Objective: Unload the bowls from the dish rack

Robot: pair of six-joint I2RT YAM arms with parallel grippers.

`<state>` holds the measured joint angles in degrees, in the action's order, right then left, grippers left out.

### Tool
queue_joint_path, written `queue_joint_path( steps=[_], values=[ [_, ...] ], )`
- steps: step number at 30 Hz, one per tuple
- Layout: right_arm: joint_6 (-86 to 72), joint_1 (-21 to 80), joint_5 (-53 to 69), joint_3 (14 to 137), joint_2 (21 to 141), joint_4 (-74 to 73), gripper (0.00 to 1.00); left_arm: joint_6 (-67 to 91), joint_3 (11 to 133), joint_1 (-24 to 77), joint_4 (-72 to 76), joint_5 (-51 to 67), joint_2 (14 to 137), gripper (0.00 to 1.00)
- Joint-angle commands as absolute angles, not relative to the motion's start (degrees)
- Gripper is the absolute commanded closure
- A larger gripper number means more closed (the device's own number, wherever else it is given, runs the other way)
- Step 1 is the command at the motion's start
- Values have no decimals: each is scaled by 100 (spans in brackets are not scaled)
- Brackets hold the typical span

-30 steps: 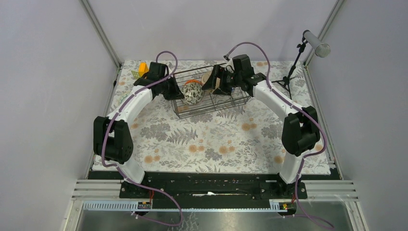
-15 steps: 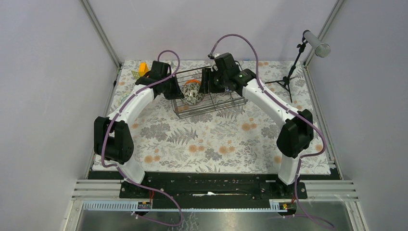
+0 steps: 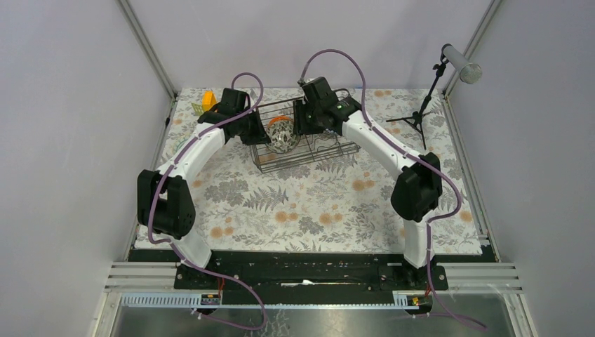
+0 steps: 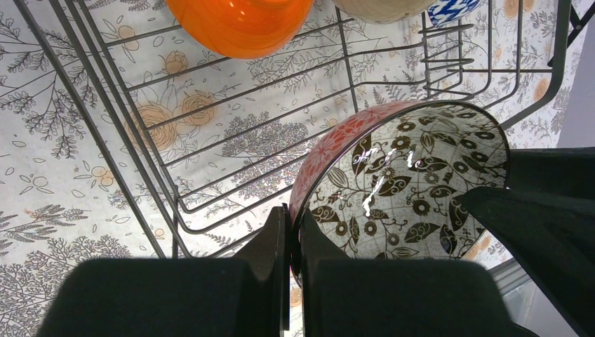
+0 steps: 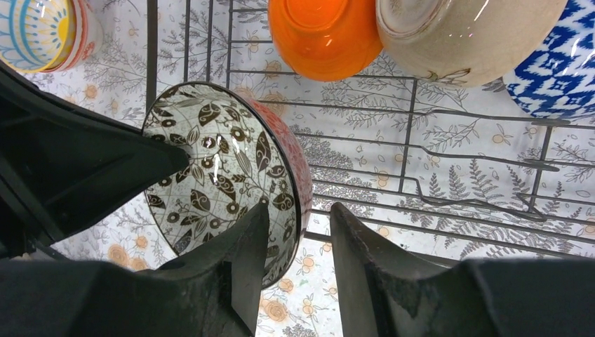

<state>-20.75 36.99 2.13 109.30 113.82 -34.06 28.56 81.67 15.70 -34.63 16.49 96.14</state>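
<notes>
The black wire dish rack (image 3: 330, 149) stands at the table's back middle. My left gripper (image 4: 293, 214) is shut on the rim of the pink patterned bowl (image 4: 414, 175), held on edge over the rack's left part (image 3: 281, 135). My right gripper (image 5: 300, 210) is open. One finger is inside that bowl (image 5: 217, 168) and one is outside, with the rim between them. An orange bowl (image 5: 323, 31), a beige bowl (image 5: 463, 38) and a blue-white zigzag bowl (image 5: 554, 70) sit in the rack beyond.
A bowl with blue and yellow lines inside and a red-lined outside (image 5: 42, 31) stands outside the rack's wire. An orange block (image 3: 208, 100) lies at the back left. A microphone stand (image 3: 428, 91) is at the back right. The rack's wire dividers (image 5: 477, 196) lie under the grippers.
My right arm has turned over the rack, bringing its open gripper onto the pink patterned bowl's rim. My left gripper has kept hold of the bowl, almost still.
</notes>
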Motion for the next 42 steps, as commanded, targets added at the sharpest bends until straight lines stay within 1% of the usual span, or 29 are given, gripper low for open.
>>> queue_joint_path(
  steps=[1, 6, 9, 14, 15, 17, 18, 20, 22, 26, 29, 30, 32, 37, 42],
  values=[
    [-1894, 3872, -196, 11424, 11541, -3656, 56, 2964, 8513, 1607, -3212, 1855, 9546, 100],
    [-1805, 3954, -452, 11607, 11669, -3869, 58, 2978, 8530, 1622, -3216, 1838, 9545, 100],
    [-1786, 3971, -493, 11623, 11693, -3907, 64, 2982, 8536, 1629, -3212, 1846, 9545, 100],
    [-1750, 3982, -571, 11678, 11754, -4025, 65, 2986, 8564, 1637, -3212, 1862, 9545, 100],
    [-1741, 3990, -594, 11696, 11762, -4052, 67, 2987, 8569, 1638, -3208, 1871, 9543, 100],
    [-1750, 3989, -671, 11708, 11777, -4098, 82, 2972, 8579, 1640, -3209, 1914, 9537, 99],
    [-1763, 3986, -735, 11718, 11778, -4118, 89, 2954, 8588, 1639, -3216, 1942, 9536, 94],
    [-1821, 3995, -911, 11738, 11761, -4168, 100, 2895, 8597, 1643, -3218, 1942, 9501, 79],
    [-1857, 3982, -1056, 11734, 11724, -4175, 100, 2832, 8596, 1642, -3213, 1815, 9405, 67],
    [-2034, 3982, -1492, 11630, 11533, -4175, 100, 2699, 8582, 1644, -3209, 1435, 9160, 51],
    [-2191, 3961, -1848, 11452, 11315, -4150, 100, 2635, 8533, 1639, -3188, 1180, 8967, 44],
    [-2218, 3954, -1878, 11380, 11234, -4107, 100, 2628, 8492, 1643, -3173, 1089, 8900, 41],
    [-2199, 3917, -1793, 11127, 11015, -3875, 100, 2628, 8417, 1640, -3155, 882, 8768, 39],
    [-2417, 3824, -1925, 10338, 10437, -3511, 100, 2662, 8263, 1635, -3112, 437, 8535, 36],
    [-3004, 3529, -1982, 9378, 9739, -3339, 100, 2734, 8044, 1639, -3018, 116, 8303, 35]
  ],
)
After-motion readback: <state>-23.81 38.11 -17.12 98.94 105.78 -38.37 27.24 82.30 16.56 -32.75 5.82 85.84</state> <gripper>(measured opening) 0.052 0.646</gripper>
